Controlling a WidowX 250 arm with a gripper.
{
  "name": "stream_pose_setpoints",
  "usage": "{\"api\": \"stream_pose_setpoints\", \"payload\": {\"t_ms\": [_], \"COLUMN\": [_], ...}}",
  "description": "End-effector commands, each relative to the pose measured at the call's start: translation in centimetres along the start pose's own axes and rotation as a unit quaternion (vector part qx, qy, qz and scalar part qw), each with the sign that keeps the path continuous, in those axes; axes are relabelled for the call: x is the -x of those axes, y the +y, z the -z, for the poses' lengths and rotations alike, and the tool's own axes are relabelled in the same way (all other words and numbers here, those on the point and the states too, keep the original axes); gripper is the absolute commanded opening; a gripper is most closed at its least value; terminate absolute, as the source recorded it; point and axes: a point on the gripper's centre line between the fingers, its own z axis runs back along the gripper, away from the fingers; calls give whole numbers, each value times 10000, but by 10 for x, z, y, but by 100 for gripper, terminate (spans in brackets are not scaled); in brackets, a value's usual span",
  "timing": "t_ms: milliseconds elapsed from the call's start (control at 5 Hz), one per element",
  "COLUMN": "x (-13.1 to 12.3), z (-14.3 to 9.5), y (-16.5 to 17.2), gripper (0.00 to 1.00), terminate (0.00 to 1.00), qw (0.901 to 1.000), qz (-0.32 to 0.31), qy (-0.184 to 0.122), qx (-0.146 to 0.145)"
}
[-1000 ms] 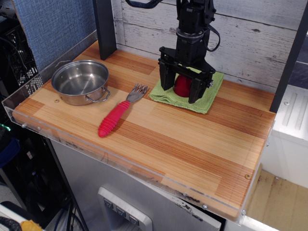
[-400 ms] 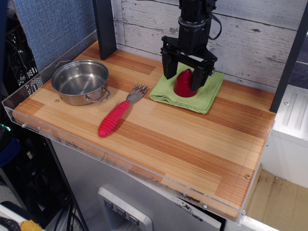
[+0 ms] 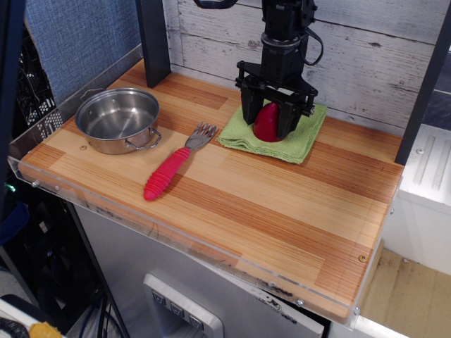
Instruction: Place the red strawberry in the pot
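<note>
The red strawberry (image 3: 266,122) stands on a folded green cloth (image 3: 304,139) at the back of the wooden table. My black gripper (image 3: 268,131) comes straight down over it, with one finger on each side pressed against the fruit. The strawberry still rests on the cloth. The shiny steel pot (image 3: 117,118) with two loop handles stands empty at the left of the table, well apart from the gripper.
A fork with a ribbed red handle (image 3: 170,170) lies between the pot and the cloth. A dark post (image 3: 153,39) stands at the back left. A clear acrylic rim (image 3: 176,236) edges the table's front and left. A white plank wall is behind.
The fingers, spread wide around the strawberry earlier, have drawn in against its sides. The gripper rose a little, then settled low over the fruit. The strawberry has stayed on the cloth.
</note>
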Motion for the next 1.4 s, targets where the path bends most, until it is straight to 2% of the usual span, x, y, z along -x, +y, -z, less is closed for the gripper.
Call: {"api": "stream_pose_setpoints", "payload": {"t_ms": [0,200,400,600,800,1000,1200], "x": [5,14,29,61,97,122,130], "z": [-44,-78,-89,-87,-78,-76,-72], "y": [1,4,16,39,71,99,112], "gripper": [0,0,0,0,0,0,0], "terminate": [0,0,0,0,0,0,0], "qw": [9991,9967,9956,9963,9965,9956,9949], "qz": [71,37,-61,-311,-649,-856,-945], "qy": [-405,-756,-815,-661,-458,-387,-337], "qx": [124,301,462,442,259,19,-41]}}
